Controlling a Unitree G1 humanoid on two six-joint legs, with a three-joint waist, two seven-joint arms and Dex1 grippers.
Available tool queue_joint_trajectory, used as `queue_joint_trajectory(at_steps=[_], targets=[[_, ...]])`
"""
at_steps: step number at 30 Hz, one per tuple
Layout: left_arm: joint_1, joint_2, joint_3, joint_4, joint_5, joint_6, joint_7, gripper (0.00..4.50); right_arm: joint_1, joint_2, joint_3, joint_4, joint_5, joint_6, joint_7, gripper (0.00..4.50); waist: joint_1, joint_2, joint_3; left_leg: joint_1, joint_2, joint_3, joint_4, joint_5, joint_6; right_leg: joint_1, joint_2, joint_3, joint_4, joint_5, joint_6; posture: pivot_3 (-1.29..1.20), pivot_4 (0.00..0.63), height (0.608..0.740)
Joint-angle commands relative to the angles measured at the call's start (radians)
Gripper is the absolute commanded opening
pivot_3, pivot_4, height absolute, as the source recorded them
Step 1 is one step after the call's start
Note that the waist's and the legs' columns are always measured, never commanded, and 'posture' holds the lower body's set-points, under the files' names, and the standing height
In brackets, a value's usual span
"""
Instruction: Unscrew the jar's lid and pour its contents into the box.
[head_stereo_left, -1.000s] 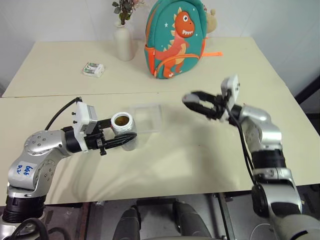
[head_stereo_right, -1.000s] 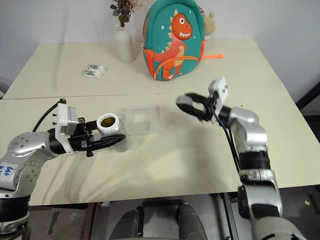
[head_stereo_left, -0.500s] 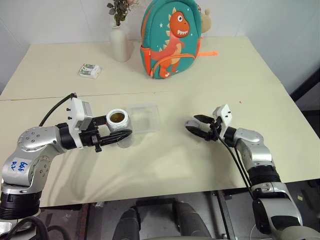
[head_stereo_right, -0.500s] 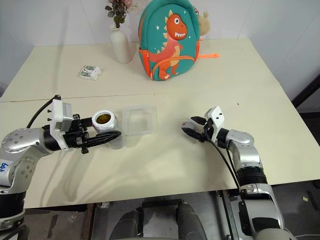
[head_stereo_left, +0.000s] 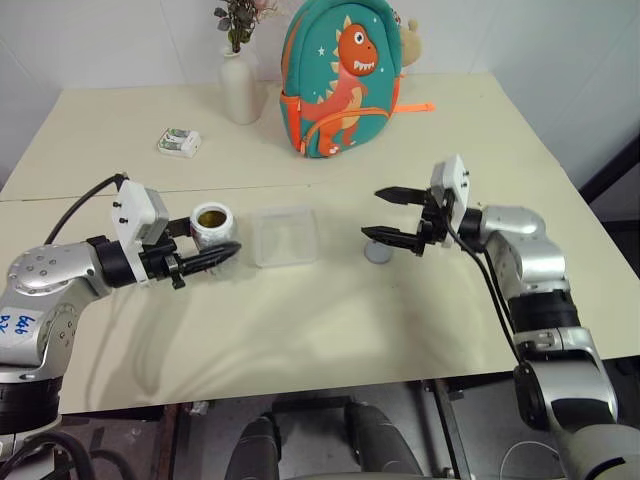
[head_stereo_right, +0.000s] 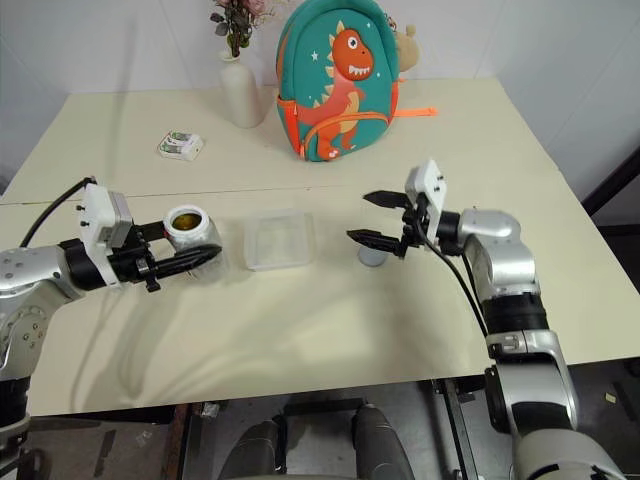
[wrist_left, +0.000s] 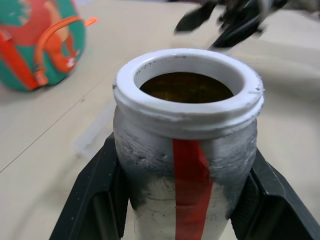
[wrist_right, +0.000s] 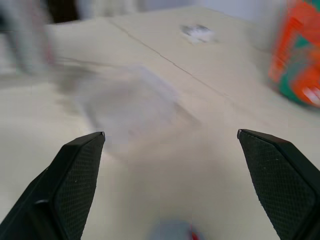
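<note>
Left tool (head_stereo_left: 215, 255) is being kept clamped on the jar (head_stereo_left: 210, 222), fingers (wrist_left: 95, 195) pressed on both sides of the silver body with the red stripe. Jar is being held upright, mouth open, lid off; brown contents (wrist_left: 186, 87) are being seen inside the white rim.

Right tool (head_stereo_left: 392, 214) is being held wide, nothing between the jaws, pointing toward 9 o'clock above the bench (head_stereo_left: 330, 320). The lid (head_stereo_left: 377, 252) is lying flat on the bench just under that tool, red mark being shown on it in the right wrist view (wrist_right: 172, 232).

The box (head_stereo_left: 285, 235), a clear plastic tray, is sitting between jar and lid, just at 3 o'clock of the jar, apart from it.

Toward 12 o'clock: dinosaur backpack (head_stereo_left: 345, 75), white vase (head_stereo_left: 240, 88), white-and-green packet (head_stereo_left: 179, 141).
</note>
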Motion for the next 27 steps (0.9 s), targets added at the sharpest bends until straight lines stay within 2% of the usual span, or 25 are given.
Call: queue_joint_trajectory(at_steps=[1,7,13,20,25,27], targets=[[-0.059,0.032,0.036,0.031,0.059,-0.019,0.064,2.14,-0.045,-0.041,0.036,-0.077,0.035,0.068,0.108,4.47,0.001,0.000,0.000,0.000,0.000,0.000,0.000,0.000,0.000,0.000,0.000,0.000,0.000,0.000,0.000,0.00,0.150,0.740],[-0.095,0.118,-0.058,0.076,0.209,-0.029,0.080,2.14,-0.089,-0.058,0.041,-0.091,0.034,0.083,0.125,4.47,0.002,0.000,0.000,-0.001,0.000,0.000,0.000,-0.001,0.000,0.000,0.000,0.000,-0.002,0.000,0.000,0.00,0.150,0.740],[-0.139,0.092,-0.128,0.103,0.282,-0.085,0.083,2.14,-0.072,-0.081,0.029,-0.083,0.015,0.051,0.111,4.47,0.001,0.000,0.000,-0.001,0.000,0.000,-0.001,-0.001,0.000,0.000,0.000,0.000,-0.002,0.000,0.000,0.00,0.150,0.740],[-0.259,0.025,-0.260,0.251,0.485,-0.278,0.158,2.14,-0.018,-0.071,0.009,-0.109,0.026,0.055,0.050,4.47,0.005,0.000,0.000,-0.001,0.000,0.000,0.001,-0.001,0.000,0.000,0.000,0.000,-0.001,0.000,0.000,0.00,0.150,0.740],[-0.358,-0.040,-0.319,0.284,0.567,-0.287,0.201,2.14,0.022,-0.053,-0.003,-0.146,0.047,0.065,0.005,4.47,0.006,0.000,0.000,-0.002,0.000,0.001,0.002,-0.001,0.000,-0.001,0.000,0.000,0.001,0.000,0.001,0.00,0.150,0.740],[-0.402,-0.052,-0.372,0.299,0.672,-0.345,0.251,2.14,0.033,-0.041,-0.013,-0.156,0.059,0.076,-0.023,4.47,0.004,0.000,0.000,-0.002,0.000,0.001,0.002,-0.001,0.000,-0.001,0.000,0.000,0.002,0.000,0.001,0.00,0.150,0.740]])
